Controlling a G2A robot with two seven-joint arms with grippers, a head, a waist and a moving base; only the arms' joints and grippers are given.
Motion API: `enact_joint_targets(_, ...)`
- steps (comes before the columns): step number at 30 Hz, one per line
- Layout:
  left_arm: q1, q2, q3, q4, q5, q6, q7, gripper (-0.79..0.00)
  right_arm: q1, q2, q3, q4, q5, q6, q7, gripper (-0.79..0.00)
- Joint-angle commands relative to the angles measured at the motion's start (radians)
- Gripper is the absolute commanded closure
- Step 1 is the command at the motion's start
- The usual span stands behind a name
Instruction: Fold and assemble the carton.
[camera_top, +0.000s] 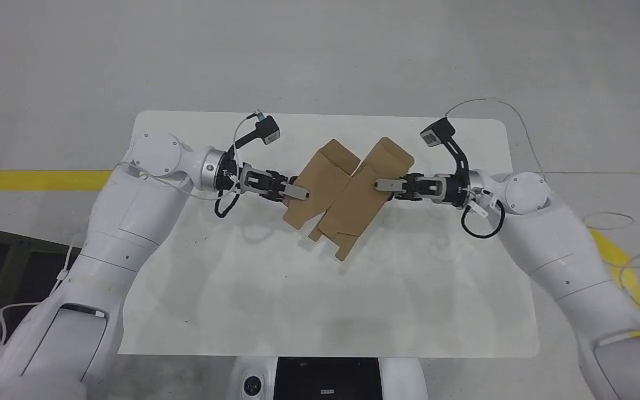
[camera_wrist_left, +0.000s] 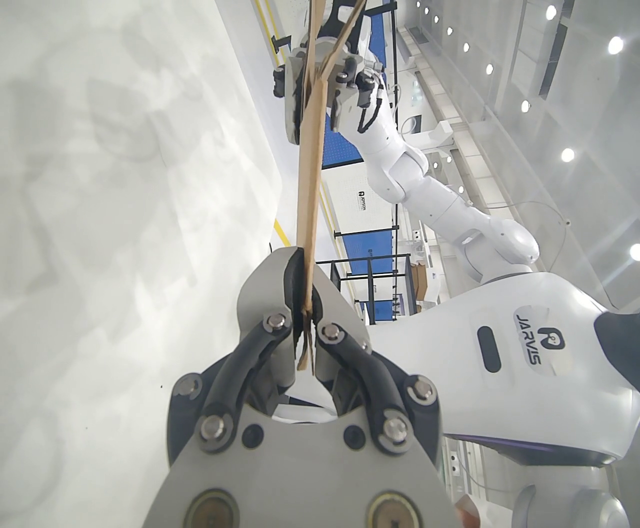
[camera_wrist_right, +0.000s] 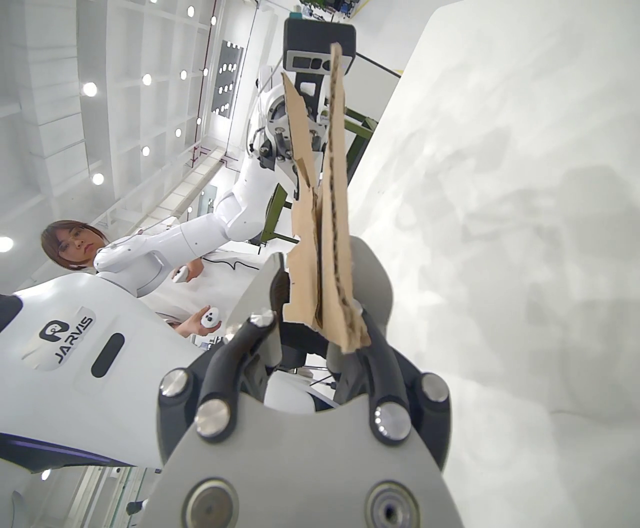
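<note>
A flat, partly folded brown carton is held above the middle of the white table, stretched between both arms. My left gripper is shut on its left edge. In the left wrist view the carton runs edge-on out of the gripper towards the other gripper. My right gripper is closing on the carton's right edge. In the right wrist view the two cardboard layers splay apart between the fingers of the gripper.
The tabletop spreads bare in front of and behind the carton. A thin cable loops over the back right corner. Grey floor with a yellow line lies beyond the table's left edge.
</note>
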Motion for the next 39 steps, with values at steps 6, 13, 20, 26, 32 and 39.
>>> enact_joint_targets(6, -0.005, 0.003, 0.004, 0.006, -0.006, -0.004, 0.004, -0.332, 0.007, -0.006, -0.018, 0.020, 0.020, -0.010, -0.010, 0.000)
enact_joint_targets(13, -0.018, 0.006, -0.014, 0.024, -0.023, -0.045, 0.045, -0.785, 0.020, -0.008, -0.022, 0.050, 0.020, -0.027, -0.027, 0.000)
enact_joint_targets(20, -0.020, 0.004, -0.034, 0.069, 0.076, -0.088, 0.258, -0.785, 0.044, -0.029, -0.023, 0.120, 0.032, -0.088, -0.089, 0.000)
enact_joint_targets(26, 0.000, 0.003, -0.045, 0.055, 0.112, -0.074, 0.373, -0.785, 0.074, -0.060, -0.044, 0.172, -0.007, -0.094, -0.143, 0.000)
enact_joint_targets(32, 0.026, 0.001, -0.051, 0.018, 0.108, -0.049, 0.422, -0.785, 0.092, -0.095, -0.065, 0.188, -0.075, -0.068, -0.270, 0.000)
enact_joint_targets(39, 0.050, 0.005, -0.070, -0.003, 0.095, -0.013, 0.424, -0.785, 0.093, -0.119, -0.066, 0.202, -0.155, -0.049, -0.391, 0.000)
